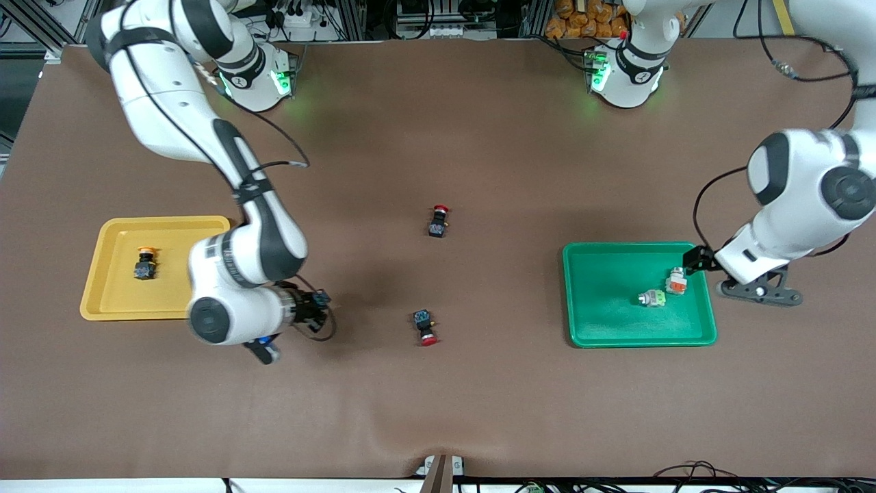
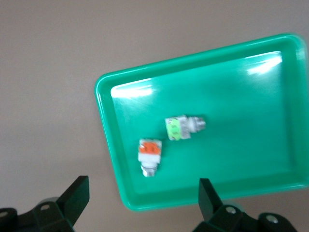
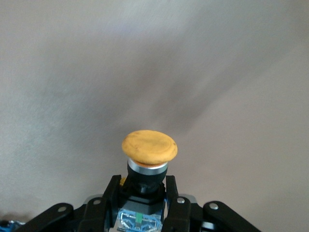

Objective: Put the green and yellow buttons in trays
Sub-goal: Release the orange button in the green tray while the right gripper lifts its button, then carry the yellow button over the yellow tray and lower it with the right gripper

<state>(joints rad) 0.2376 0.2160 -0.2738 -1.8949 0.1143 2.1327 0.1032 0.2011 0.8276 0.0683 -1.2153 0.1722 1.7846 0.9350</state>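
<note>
1 yellow-capped button (image 3: 149, 159) in right gripper (image 3: 143, 203)

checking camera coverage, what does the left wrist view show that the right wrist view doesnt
Only the left wrist view shows the green tray holding the pale green switch and orange-red faced switch, with the open left gripper over the tray's edge. Only the right wrist view shows the right gripper shut on a yellow-capped switch. Both show bare brown table.

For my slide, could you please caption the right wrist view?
Right gripper fingers shut on a yellow-capped button above the brown table.
</note>
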